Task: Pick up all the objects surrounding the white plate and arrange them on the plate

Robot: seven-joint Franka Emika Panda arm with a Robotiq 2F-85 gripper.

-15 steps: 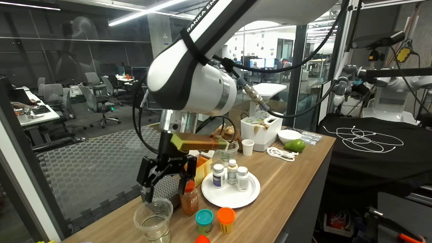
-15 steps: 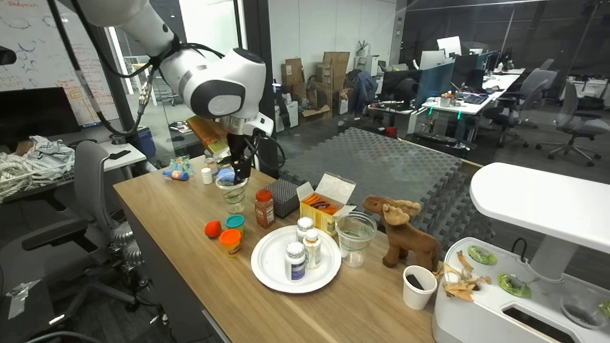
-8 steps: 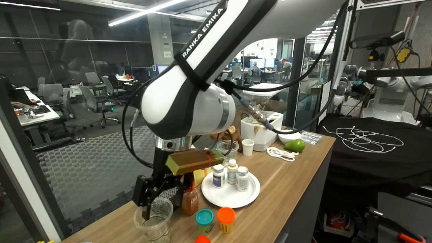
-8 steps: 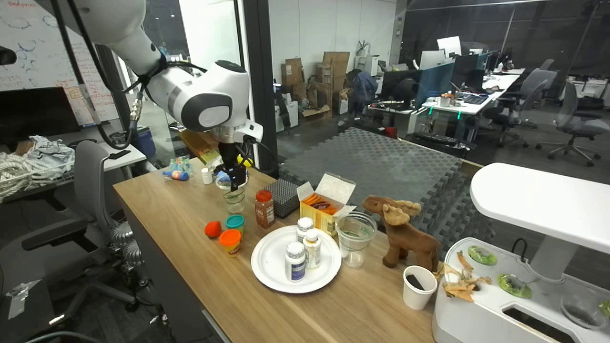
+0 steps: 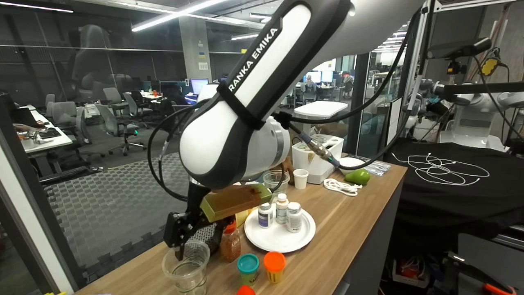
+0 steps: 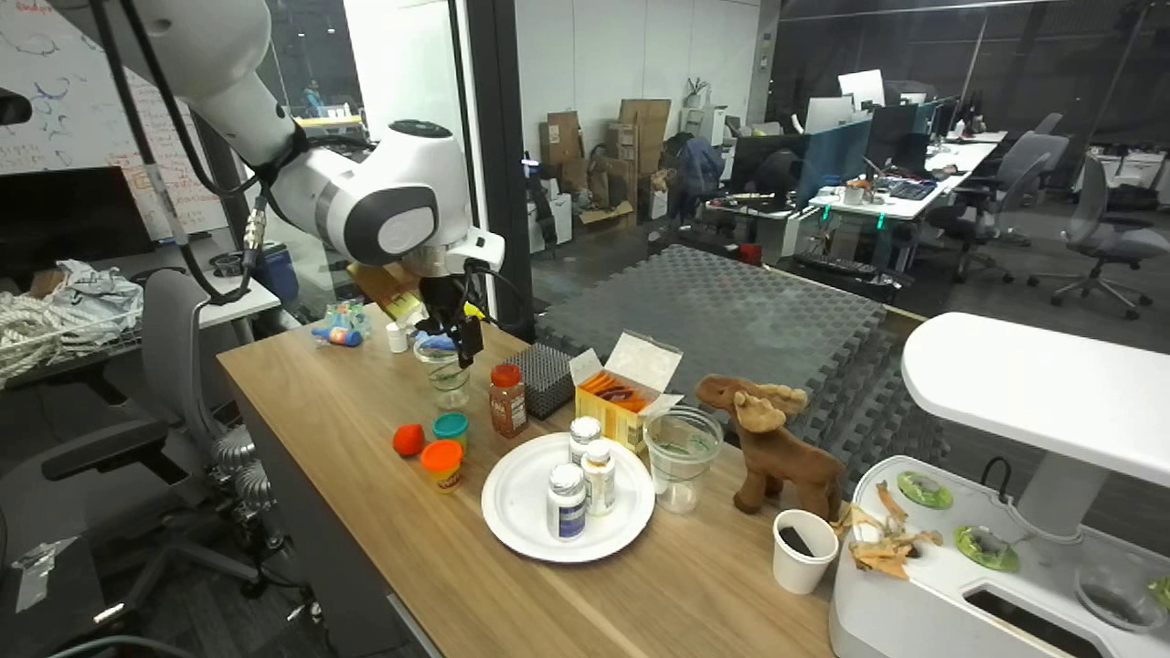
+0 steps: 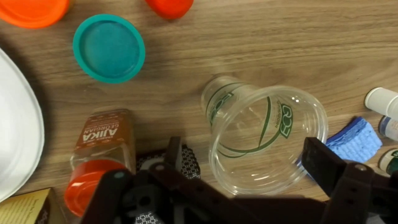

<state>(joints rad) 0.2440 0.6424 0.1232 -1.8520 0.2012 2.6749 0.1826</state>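
Observation:
The white plate [image 5: 282, 245] [image 6: 516, 512] holds three white bottles [image 5: 294, 219] [image 6: 567, 503]. Close to it stand a red-lidded spice jar [image 6: 508, 408] [image 7: 102, 132], a teal-lidded tub [image 6: 451, 428] [image 7: 109, 49], an orange-lidded tub [image 5: 274, 264] [image 6: 442, 461] and a red-orange round thing [image 6: 409, 440]. A clear plastic cup [image 5: 186, 268] [image 7: 284, 121] stands farther along the table. My gripper [image 7: 244, 152] is open and empty above the cup; in the wrist view its fingers appear either side of the rim. The far finger is partly hidden in an exterior view [image 5: 202, 241].
A dark mesh block [image 6: 546, 379], an open yellow box [image 6: 611, 407], another clear cup [image 6: 681, 457], a plush moose [image 6: 777, 448], a paper cup [image 6: 804, 553] and a white planter [image 6: 914, 585] line the table. A blue cloth [image 7: 354, 141] and small bottles lie past the near cup.
My gripper came down toward the near clear cup, then shifted and tilted slightly over it. The plate, bottles, tubs and jar have not moved.

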